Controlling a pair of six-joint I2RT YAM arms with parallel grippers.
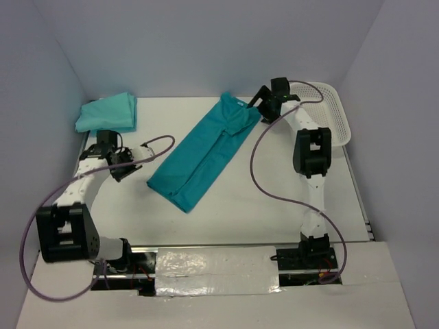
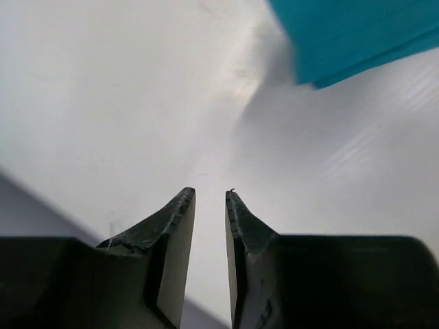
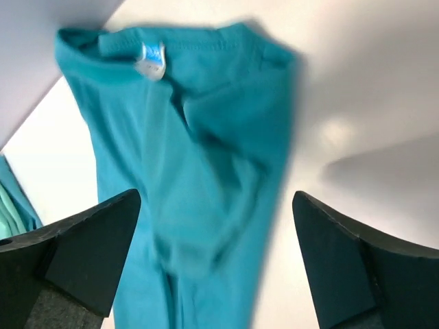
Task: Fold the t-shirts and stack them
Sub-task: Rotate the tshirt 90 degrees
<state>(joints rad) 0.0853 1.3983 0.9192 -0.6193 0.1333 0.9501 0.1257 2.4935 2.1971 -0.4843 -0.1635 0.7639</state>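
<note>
A blue-teal t-shirt [image 1: 206,154], folded lengthwise into a long strip, lies diagonally across the middle of the table. Its collar end with a white label [image 3: 152,60] points to the back. My right gripper [image 1: 258,103] hovers over that collar end, jaws wide open, with the cloth [image 3: 192,137] below and between the fingers but not pinched. My left gripper [image 1: 132,166] sits low at the left, aimed at the shirt's near corner [image 2: 357,34] and well short of it. Its jaws [image 2: 210,193] stand a narrow gap apart with nothing between them. A greener t-shirt [image 1: 106,114] lies folded at the back left.
A white lattice basket [image 1: 334,113] stands at the back right, just beyond the right arm. Grey walls close in the table on the left, back and right. Bare white tabletop [image 1: 254,192] lies between the shirt and the arm bases.
</note>
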